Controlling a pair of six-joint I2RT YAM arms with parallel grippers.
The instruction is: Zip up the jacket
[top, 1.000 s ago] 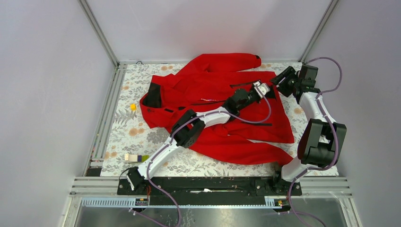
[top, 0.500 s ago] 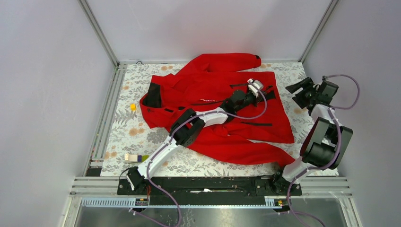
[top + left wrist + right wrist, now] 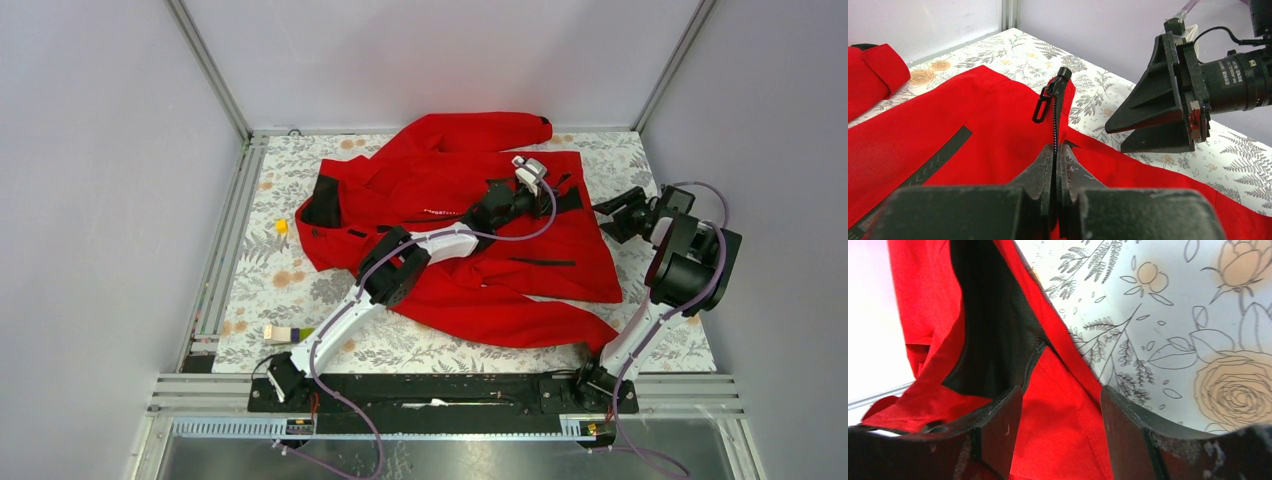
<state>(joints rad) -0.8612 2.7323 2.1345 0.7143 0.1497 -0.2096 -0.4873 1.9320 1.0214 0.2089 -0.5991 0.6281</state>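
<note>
Soft, even white light falls from above, leaving only faint, soft-edged shadows on the flowered table (image 3: 290, 280), and the overhead view is sharp and evenly exposed. In the wrist views the dark bodies of the left gripper (image 3: 1055, 150) and right gripper (image 3: 1060, 395) blur along the bottom edge. The red jacket (image 3: 1058, 440) looks slightly soft there, and the right wrist view's left edge washes out to white.
</note>
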